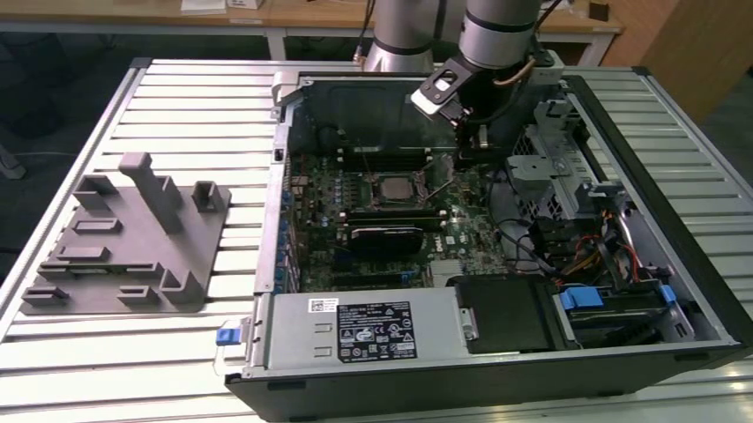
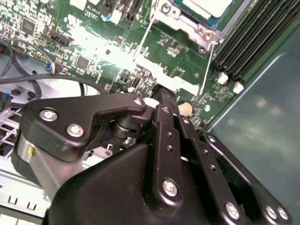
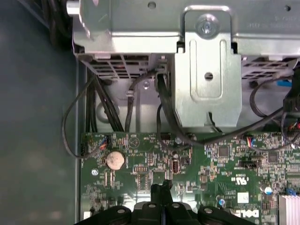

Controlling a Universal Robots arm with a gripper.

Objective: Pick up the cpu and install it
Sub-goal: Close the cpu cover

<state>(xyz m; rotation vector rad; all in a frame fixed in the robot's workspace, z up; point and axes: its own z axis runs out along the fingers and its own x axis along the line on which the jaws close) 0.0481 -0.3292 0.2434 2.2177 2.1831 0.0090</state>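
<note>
Hovering low over motherboard (image 1: pixel 316 248) inside open PC case (image 1: pixel 495 394): gripper (image 1: pixel 468 160), fingers (image 3: pixel 158 196) pressed together, tips close above the green board, coin cell (image 3: pixel 115 160) nearby. Cpu (image 1: pixel 392 187) sits mid-board in socket (image 2: pixel 180 21), silvery top up. Gripper stands to the exterior view's right of socket, apart from cpu. Case rests on slatted table (image 1: pixel 176 115); grey fixture (image 1: pixel 130 238) lies at the exterior view's left.

Gripper (image 1: pixel 468 159) over open case (image 1: pixel 495 389), cpu (image 1: pixel 390 187) on motherboard (image 1: pixel 316 242)
</note>
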